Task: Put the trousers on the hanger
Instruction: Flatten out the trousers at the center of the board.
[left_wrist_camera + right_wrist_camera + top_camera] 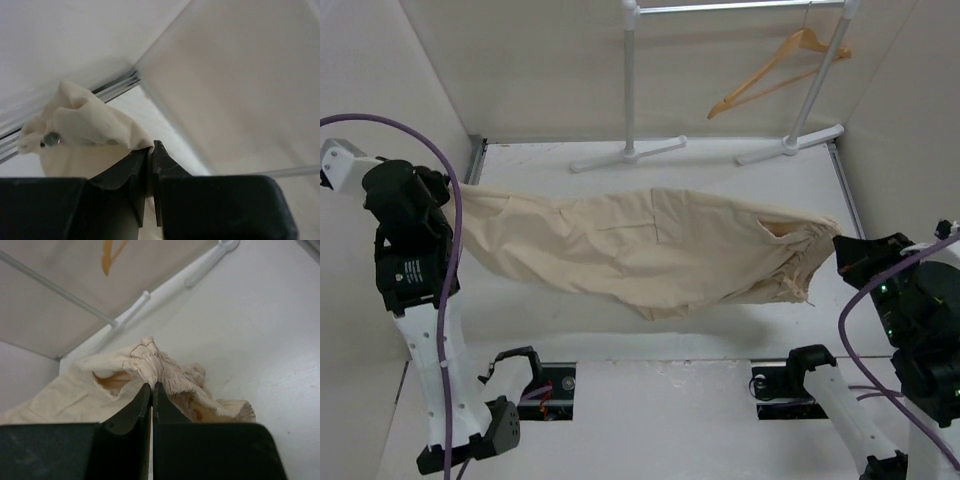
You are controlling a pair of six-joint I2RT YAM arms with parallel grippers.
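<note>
at the left edge of the table (720, 340), the left hand (152, 148) is pinched narrow on the leg end of the beige cloth cargo trousers (650, 250). the garment stretches rightward across the white surface, sagging in the middle, to the right hand (151, 388), which is clamped tight on the gathered waistband. at the far right, the light orange-tan wooden coat hanger (775, 70) hangs tilted on the white metal clothes rack (630, 90), well apart from the trousers.
</note>
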